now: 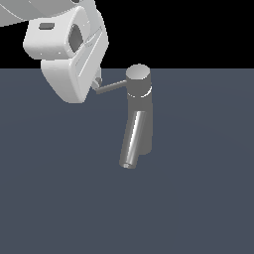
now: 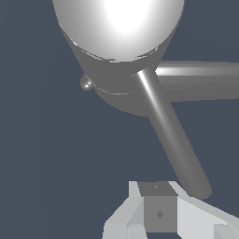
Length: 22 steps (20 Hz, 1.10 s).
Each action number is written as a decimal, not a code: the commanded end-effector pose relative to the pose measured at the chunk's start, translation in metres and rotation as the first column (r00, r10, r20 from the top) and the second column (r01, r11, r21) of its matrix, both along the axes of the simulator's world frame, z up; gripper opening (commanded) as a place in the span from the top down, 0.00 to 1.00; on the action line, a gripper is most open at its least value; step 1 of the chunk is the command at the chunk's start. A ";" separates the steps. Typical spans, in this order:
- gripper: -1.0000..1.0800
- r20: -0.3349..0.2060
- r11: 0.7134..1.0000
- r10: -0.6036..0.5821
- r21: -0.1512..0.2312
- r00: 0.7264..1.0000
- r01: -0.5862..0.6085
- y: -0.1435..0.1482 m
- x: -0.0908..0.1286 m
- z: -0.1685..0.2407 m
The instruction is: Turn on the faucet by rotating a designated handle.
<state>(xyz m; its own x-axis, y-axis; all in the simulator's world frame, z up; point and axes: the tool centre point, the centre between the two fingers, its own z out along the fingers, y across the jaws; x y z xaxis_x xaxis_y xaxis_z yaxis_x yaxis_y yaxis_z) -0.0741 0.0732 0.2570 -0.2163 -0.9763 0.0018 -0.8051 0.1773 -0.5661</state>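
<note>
The faucet [image 1: 138, 109] is standing upright near the middle of the dark blue-grey tabletop [image 1: 198, 198] in the exterior view, its round flat cap uppermost and a pale ring showing just under it. Its thick spout is slanting down from the body toward seven o'clock. The handle [image 1: 111, 87], a thin grey rod, is jutting from the cap toward nine o'clock, its far end reaching the white tool [image 1: 95, 83], which is hanging at about ten o'clock from the faucet. In the wrist view the handle [image 2: 172, 140] is running from the cap down to a point just beside one grey fingertip [image 2: 158, 212]. Whether the tool is open or closed, I cannot tell.
</note>
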 end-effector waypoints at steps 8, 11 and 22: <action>1.00 -0.004 1.000 -0.012 -0.002 1.000 0.012 -0.016 -0.020 -0.012; 1.00 -0.005 1.000 -0.012 -0.003 1.000 0.012 -0.021 -0.027 -0.016; 1.00 -0.008 1.000 -0.018 -0.004 1.000 0.018 -0.037 -0.053 -0.031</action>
